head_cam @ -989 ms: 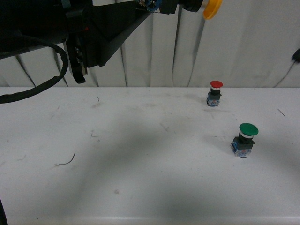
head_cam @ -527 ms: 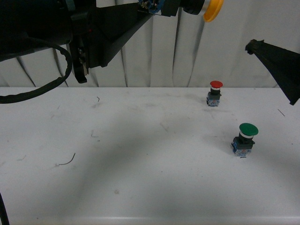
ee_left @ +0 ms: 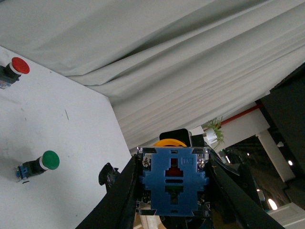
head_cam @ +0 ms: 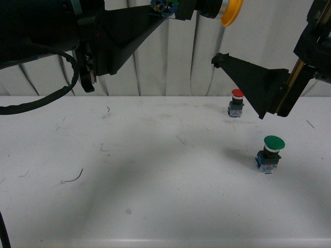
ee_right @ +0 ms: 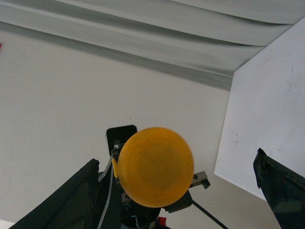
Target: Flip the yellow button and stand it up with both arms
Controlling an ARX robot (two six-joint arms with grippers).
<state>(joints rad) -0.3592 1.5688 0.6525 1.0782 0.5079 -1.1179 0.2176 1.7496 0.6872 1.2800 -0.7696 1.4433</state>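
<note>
My left gripper (head_cam: 176, 7) is shut on the yellow button (head_cam: 230, 11) and holds it high above the table, lying sideways with its yellow cap pointing right. In the left wrist view the button's blue contact block (ee_left: 174, 183) sits clamped between the two fingers of my left gripper (ee_left: 174, 193), with the cap's edge showing behind it. My right gripper (head_cam: 232, 62) is open, below and to the right of the cap. In the right wrist view the yellow cap (ee_right: 155, 167) faces the camera between the spread fingers of my right gripper (ee_right: 176, 193), not touched by them.
A red-capped button (head_cam: 237, 102) stands at the back right of the white table (head_cam: 155, 170), partly behind my right finger. A green-capped button (head_cam: 270, 152) stands nearer on the right. Both show in the left wrist view, red (ee_left: 14, 69) and green (ee_left: 40, 164). A grey curtain hangs behind.
My right arm has come in from the right edge and moved left and up towards the yellow cap. My left gripper has held the button nearly still.
</note>
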